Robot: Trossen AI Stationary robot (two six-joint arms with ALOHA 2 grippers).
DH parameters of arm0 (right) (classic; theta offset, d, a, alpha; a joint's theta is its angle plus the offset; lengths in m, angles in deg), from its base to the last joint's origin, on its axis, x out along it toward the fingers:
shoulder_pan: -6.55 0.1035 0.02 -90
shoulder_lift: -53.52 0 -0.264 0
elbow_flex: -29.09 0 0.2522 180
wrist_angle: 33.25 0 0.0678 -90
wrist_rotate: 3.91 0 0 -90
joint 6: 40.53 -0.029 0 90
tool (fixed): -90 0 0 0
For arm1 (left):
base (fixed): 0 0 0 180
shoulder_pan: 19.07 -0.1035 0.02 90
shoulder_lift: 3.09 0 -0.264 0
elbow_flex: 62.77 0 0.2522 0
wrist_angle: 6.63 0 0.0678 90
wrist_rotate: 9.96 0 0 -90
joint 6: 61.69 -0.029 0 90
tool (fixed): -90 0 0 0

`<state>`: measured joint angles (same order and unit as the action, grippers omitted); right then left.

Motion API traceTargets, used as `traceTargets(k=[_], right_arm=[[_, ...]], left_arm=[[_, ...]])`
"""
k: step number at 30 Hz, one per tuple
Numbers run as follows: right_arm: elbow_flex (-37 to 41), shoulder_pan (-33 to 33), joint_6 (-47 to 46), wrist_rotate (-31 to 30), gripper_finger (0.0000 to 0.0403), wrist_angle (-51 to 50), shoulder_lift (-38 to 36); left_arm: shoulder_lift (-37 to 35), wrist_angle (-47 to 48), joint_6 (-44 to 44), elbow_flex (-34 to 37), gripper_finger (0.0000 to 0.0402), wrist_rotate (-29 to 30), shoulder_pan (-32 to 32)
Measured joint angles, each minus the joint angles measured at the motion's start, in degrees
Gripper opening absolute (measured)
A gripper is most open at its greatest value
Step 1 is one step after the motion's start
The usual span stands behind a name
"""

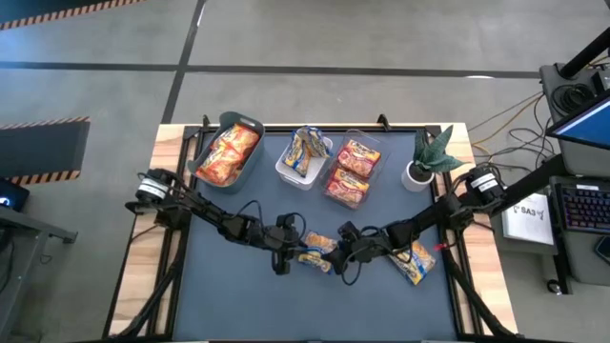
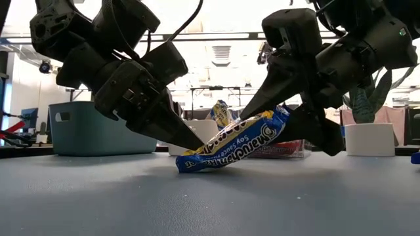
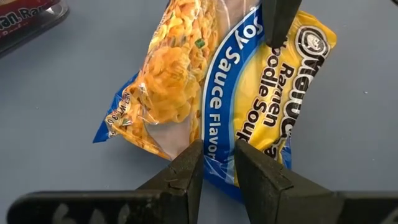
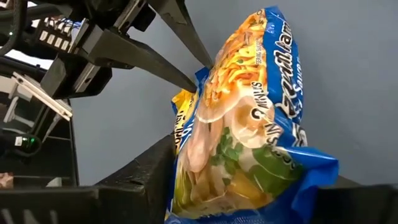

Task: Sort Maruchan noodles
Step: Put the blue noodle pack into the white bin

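Observation:
A blue-and-yellow noodle packet [image 1: 317, 250] sits between my two grippers at the middle of the dark mat, and only the left is shut on it. My left gripper [image 1: 291, 246] is at its left end and my right gripper [image 1: 345, 246] at its right end. A second blue-and-yellow packet [image 1: 415, 259] lies flat on the mat to the right. The grey-green bin [image 1: 250, 129] holds orange-red packets, the white bin [image 1: 286, 170] blue-and-yellow ones, and the clear bin [image 1: 379, 143] whitish-red ones. My left gripper pinches the packet's left edge [image 3: 217, 146] between its two fingertips [image 3: 186, 174], slanting down from the table's left. That end [image 2: 187, 164] rests on the mat. My right gripper has the packet's raised right end [image 2: 275, 121] between its fingers, one above [image 2: 262, 92] and one below, slanting down from the right. The packet tilts up toward it, and its end fills the gap between the fingers [image 4: 249, 186].
The three bins stand in a row along the far edge. A potted plant in a white pot [image 1: 419, 173] stands at the far right. Bare mat [image 1: 248, 305] lies toward the near edge. Desks and cables lie beyond the table's right side.

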<state>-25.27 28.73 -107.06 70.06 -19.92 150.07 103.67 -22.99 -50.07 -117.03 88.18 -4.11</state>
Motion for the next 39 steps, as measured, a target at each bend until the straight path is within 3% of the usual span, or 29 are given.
traceTargets(k=[15, 22, 28, 34, 39], right_arm=[[0.00, 0.02, 2.36, 0.77, 0.0180, -0.22, 0.00], [0.00, 0.59, 10.53, -3.36, 0.0178, -0.33, -0.07], [0.00, 1.05, 16.58, -3.80, 0.0178, -1.18, 0.00], [0.00, 1.35, 22.78, -5.07, 0.0178, -1.46, 0.00], [-0.02, 2.18, 29.19, -6.90, 0.0176, -1.82, 0.00]], left_arm=[[-0.42, -0.81, 0.09, 0.02, 0.0078, -0.09, 0.00], [-3.91, 0.66, -1.80, 0.20, 0.0083, 0.18, -0.07], [-7.29, -0.33, -2.31, 1.99, 0.0119, 1.18, -0.02], [-9.09, -3.90, -0.93, 5.84, 0.0175, 7.47, -0.33], [-8.86, -12.44, 1.33, 9.43, 0.0216, 8.59, -0.87]])
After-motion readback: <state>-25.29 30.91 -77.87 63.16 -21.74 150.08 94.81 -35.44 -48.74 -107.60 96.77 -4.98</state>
